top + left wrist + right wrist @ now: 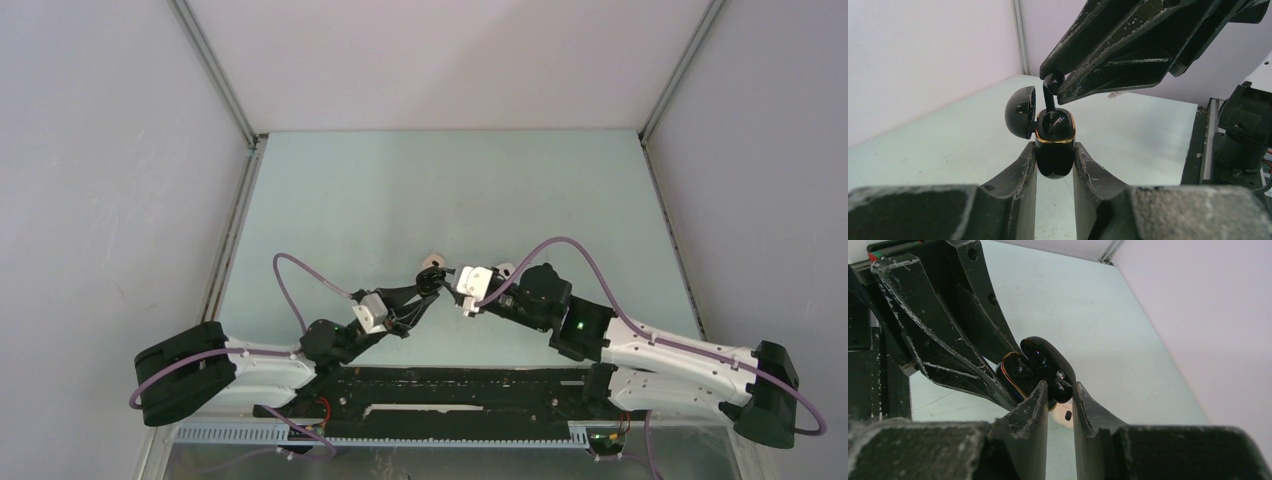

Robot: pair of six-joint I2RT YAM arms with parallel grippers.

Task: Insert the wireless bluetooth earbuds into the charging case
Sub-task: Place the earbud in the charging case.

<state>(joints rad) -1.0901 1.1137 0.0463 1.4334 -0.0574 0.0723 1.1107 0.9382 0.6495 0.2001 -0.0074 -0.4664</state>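
My left gripper [1055, 159] is shut on a glossy black charging case [1054, 144] with a gold rim, held above the table with its lid [1020, 111] swung open to the left. My right gripper [1060, 391] is shut on a black earbud [1060, 389], whose stem [1049, 100] points down into the open case. In the top view both grippers [437, 283] meet at the table's middle. A pale object [1064, 414] lies on the table below the right gripper. The case also shows in the right wrist view [1015, 371].
A pale pinkish object [433, 262] lies on the table just beyond the grippers, and a small white object [506, 268] lies by the right wrist. The pale green table [450, 190] is walled by white panels at the left, back and right.
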